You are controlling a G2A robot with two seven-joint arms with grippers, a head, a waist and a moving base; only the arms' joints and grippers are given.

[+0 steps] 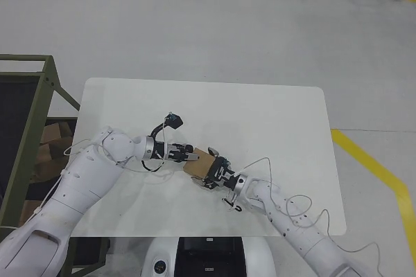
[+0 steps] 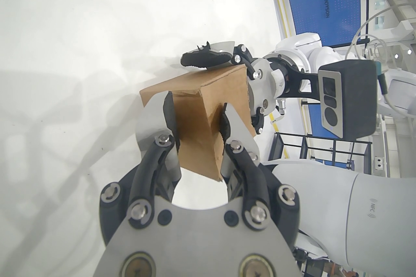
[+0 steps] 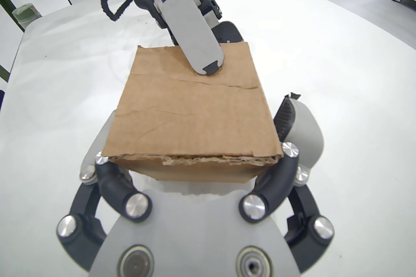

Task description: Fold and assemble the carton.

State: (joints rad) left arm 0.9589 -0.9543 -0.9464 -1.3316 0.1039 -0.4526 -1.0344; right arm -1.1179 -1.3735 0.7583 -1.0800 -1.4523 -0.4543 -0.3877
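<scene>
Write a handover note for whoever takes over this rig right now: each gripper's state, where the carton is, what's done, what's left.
Left gripper: shut on the brown carton, one finger atop a panel, one beneath.
Right gripper: at the carton's opposite end; grip unclear.
Carton: held by the left arm over the middle of the white table.
Done: it looks opened into a box shape.
Left: end flaps probably need folding and closing.

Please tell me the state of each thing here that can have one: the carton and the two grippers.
carton: partly folded, with a frayed edge, held by the left gripper.
left gripper: shut on one panel of the carton.
right gripper: one finger on each side of the carton; grip unclear.
</scene>
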